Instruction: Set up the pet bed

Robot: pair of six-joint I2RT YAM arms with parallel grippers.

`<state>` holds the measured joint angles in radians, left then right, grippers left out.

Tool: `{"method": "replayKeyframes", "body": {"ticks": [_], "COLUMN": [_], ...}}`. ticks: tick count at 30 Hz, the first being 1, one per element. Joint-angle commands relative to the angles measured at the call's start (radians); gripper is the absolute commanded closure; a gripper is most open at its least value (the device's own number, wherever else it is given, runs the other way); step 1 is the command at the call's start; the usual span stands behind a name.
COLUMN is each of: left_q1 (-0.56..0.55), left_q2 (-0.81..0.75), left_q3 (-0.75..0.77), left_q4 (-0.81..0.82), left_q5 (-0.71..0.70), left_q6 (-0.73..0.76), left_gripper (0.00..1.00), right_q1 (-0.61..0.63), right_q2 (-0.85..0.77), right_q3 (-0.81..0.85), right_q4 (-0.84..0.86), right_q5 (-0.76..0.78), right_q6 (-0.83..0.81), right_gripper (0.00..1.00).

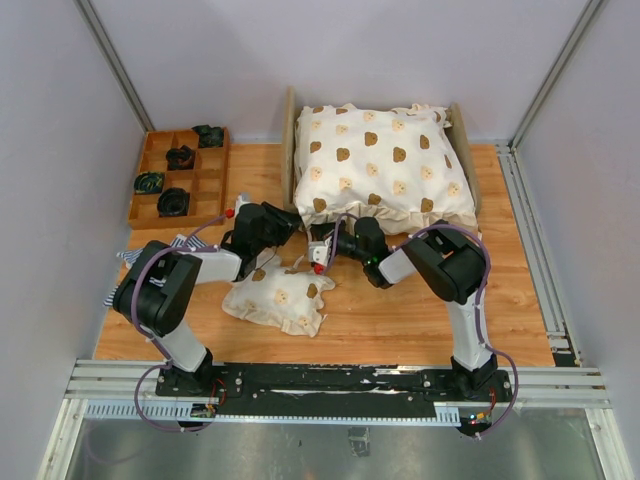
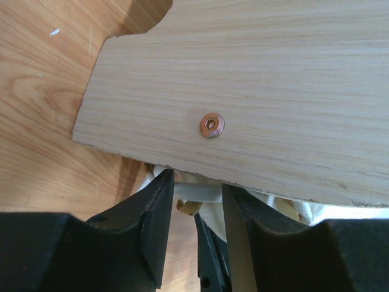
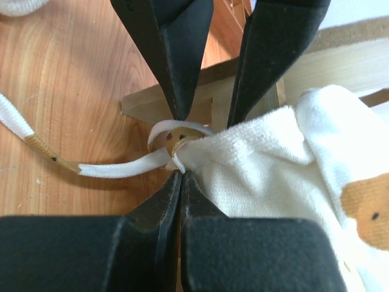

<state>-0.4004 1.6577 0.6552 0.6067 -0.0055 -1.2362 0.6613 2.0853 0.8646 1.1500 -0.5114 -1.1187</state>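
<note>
The pet bed (image 1: 464,145) sits at the far middle of the desk (image 1: 410,320), its back end against the rear wall. A cream bear-print quilt (image 1: 380,160) is heaped over it and spills past the near edge. Only the side boards show.

Both your arms reach in to the bed's near left corner. Your left gripper (image 1: 293,228) is there with its fingers apart. In its wrist view they (image 2: 197,185) straddle a white strap just under the plywood board's (image 2: 255,73) lower edge, below a brass screw (image 2: 211,125).

Your right gripper (image 1: 325,243) comes in from the right with its fingers pressed together. Their tips (image 3: 181,176) sit against the quilt corner (image 3: 267,164), where a white ribbon (image 3: 115,169) trails off left over the bare desk. You cannot tell whether cloth is pinched between them.

In the right wrist view the left gripper (image 3: 208,118) is opposite and very near. One of its fingers touches a small loop (image 3: 182,129) at that corner, so the room here is tight.

A small bear-print pillow (image 1: 280,295) lies just in front of the grippers, between the two arms. A brown tray (image 1: 180,175) holding dark objects is at the far left, near the left wall and apart from the bed.

There is open desk to the right of the pillow and in front of the bed's right half. Walls close in on both sides.
</note>
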Motion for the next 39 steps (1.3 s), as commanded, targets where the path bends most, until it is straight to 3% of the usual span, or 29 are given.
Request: {"method": "replayKeyframes", "body": {"ticks": [1, 15, 19, 26, 39], "left_q1": [-0.016, -0.039, -0.041, -0.041, -0.041], "left_q2": [-0.019, -0.050, -0.072, -0.142, -0.023], "left_q3": [-0.021, -0.046, -0.062, -0.084, -0.016], "left_q4": [0.036, 0.046, 0.045, 0.044, 0.100], "left_q5": [0.010, 0.019, -0.005, -0.164, -0.214], "left_q6": [-0.014, -0.026, -0.019, 0.006, 0.012], "left_gripper": [0.59, 0.70, 0.70, 0.67, 0.65], "right_q1": [-0.028, -0.046, -0.046, -0.048, -0.047], "right_q2": [-0.027, 0.000, 0.014, 0.014, 0.022], "right_q3": [-0.033, -0.023, -0.007, 0.013, 0.018], "right_q4": [0.076, 0.082, 0.082, 0.059, 0.065], "right_q5": [0.055, 0.062, 0.066, 0.059, 0.047], "right_q6": [0.053, -0.045, -0.086, -0.107, -0.101], "right_gripper": [1.00, 1.00, 1.00, 1.00, 1.00]}}
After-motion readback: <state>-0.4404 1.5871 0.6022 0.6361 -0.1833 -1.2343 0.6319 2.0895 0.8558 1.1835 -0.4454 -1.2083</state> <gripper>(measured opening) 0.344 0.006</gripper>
